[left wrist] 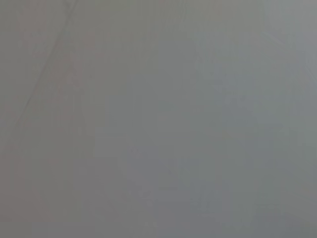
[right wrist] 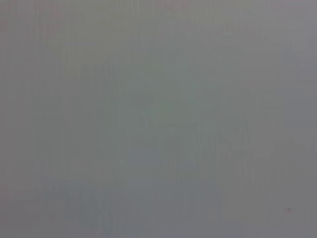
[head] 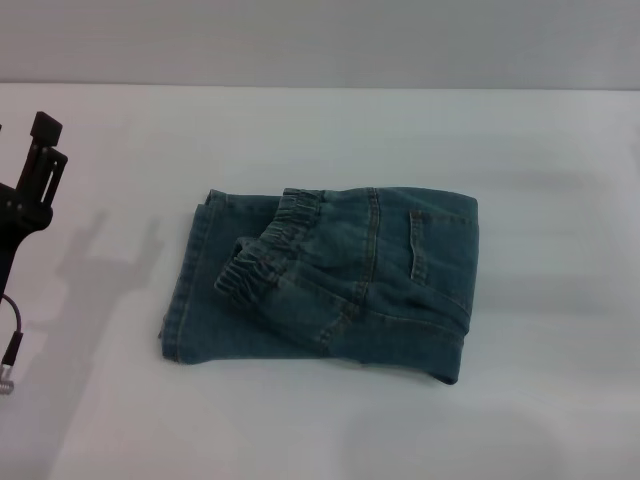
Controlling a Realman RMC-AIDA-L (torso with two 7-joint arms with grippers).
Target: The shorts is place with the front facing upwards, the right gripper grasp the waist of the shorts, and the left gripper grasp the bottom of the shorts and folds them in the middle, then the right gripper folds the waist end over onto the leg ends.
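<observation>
1. So the shorts sit mid-table as a compact folded bundle, elastic waist lying over the leg ends on the left.
2. Looks like both folds are done; I'd guess only backing off remains.
3. Left gripper is raised at the far-left edge, well apart from the denim, spread wide.
4. Right gripper isn't visible.
</observation>
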